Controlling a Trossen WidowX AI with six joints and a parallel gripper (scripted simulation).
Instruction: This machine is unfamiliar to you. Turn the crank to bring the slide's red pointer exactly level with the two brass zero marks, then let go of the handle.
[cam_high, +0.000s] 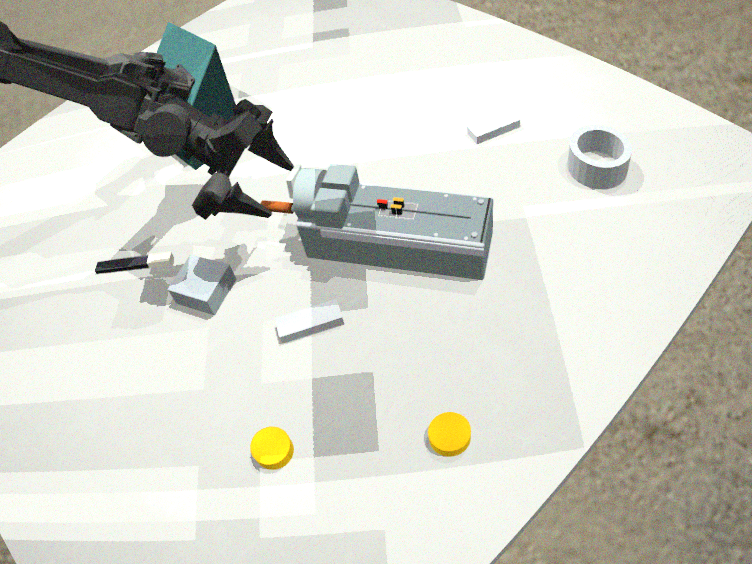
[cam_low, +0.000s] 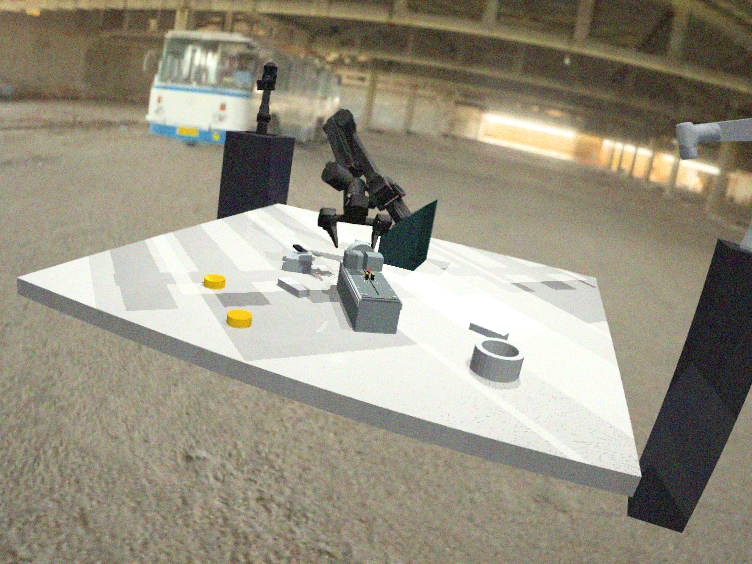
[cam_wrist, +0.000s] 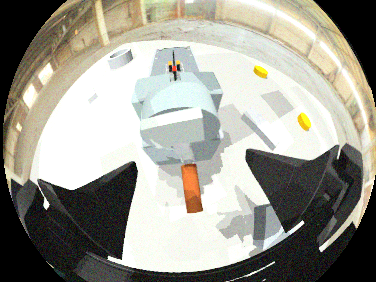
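Observation:
The grey-green machine (cam_high: 394, 248) (cam_low: 376, 316) stands on the table, with a round hub (cam_high: 305, 193) (cam_wrist: 172, 102) at its crank end. The orange crank handle (cam_high: 277, 207) (cam_wrist: 192, 189) sticks out from that end; I cannot make it out in the exterior view. The red pointer (cam_high: 382, 203) (cam_wrist: 174, 69) sits a little toward the crank end from the two brass marks (cam_high: 397, 200), not level with them. My gripper (cam_high: 281, 191) (cam_low: 355, 247) (cam_wrist: 191, 156) is wide open and empty. Its fingers stand on either side of the handle, and the wrist view shows the handle between them, touching neither.
A teal wedge-shaped block (cam_high: 188, 57) (cam_low: 408, 239) stands close behind the arm. A grey block (cam_high: 203, 284), a flat bar (cam_high: 309, 323) and a black-and-white stick (cam_high: 121, 264) lie near the crank end. Farther off are two yellow discs (cam_high: 271, 446) (cam_high: 449, 432), a grey ring (cam_high: 581, 168) and another bar (cam_high: 495, 131).

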